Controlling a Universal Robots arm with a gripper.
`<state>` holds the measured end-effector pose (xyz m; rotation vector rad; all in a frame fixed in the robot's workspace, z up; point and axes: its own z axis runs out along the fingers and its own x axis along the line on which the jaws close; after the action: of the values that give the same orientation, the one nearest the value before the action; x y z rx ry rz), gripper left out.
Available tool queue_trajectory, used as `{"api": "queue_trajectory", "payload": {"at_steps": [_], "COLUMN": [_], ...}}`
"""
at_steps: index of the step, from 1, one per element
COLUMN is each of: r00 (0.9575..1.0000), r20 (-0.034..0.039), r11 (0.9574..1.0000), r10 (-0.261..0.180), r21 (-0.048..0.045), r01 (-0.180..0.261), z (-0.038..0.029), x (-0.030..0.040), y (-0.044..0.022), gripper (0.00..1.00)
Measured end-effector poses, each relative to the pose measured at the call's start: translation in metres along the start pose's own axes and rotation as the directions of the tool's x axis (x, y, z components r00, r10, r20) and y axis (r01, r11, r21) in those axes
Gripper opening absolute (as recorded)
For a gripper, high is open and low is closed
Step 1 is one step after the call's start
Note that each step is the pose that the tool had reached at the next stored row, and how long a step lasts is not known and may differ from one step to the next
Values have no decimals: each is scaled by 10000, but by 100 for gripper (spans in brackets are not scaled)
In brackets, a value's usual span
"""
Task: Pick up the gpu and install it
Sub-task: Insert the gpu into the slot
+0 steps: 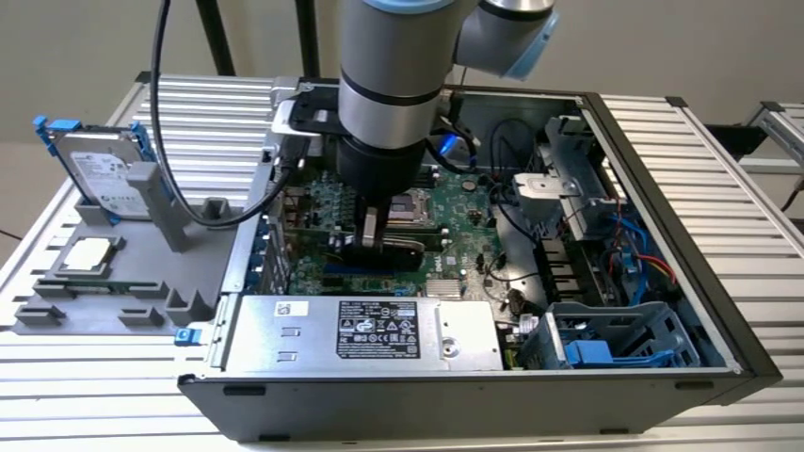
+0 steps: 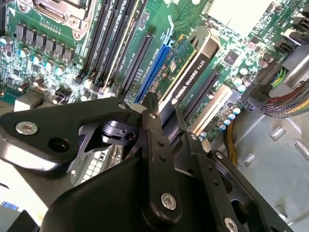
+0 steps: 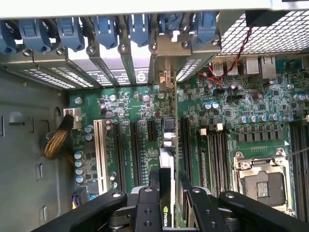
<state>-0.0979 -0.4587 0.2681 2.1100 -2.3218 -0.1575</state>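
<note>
Right, exterior view, frame centre: gripper (image 1: 377,243) is down inside the case (image 1: 653,372), fingers clamped on the gpu (image 1: 405,254), held on edge over the motherboard (image 1: 458,240) w/ the power supply (image 1: 364,331) just below. Second wrist view: gpu (image 2: 193,72) runs parallel to the slots (image 2: 139,63), presumably for seating. First wrist view: card (image 3: 167,145) between slot rows, little room either side.

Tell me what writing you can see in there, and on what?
gpu, gripped by the claw: white maker-and-model lettering along its black edge.
Power supply label: print too small to read.
Motherboard: tiny white print, unreadable.
Hard drive label: too blurred.
</note>
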Motion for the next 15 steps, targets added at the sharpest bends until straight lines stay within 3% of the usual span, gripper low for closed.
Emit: {"api": "queue_trajectory", "payload": {"at_steps": [4, 10, 15], "r00": [9999, 9990, 9989], "r20": [-32, -220, -235], "r11": [9999, 9992, 9991], "r10": [-103, -399, -411], "r21": [-9, -47, -56], "r01": [103, 398, 410], "z": [4, 6, 6], "x": [-6, -35, -37], "y": [3, 6, 5], "gripper": [0, 0, 0]}}
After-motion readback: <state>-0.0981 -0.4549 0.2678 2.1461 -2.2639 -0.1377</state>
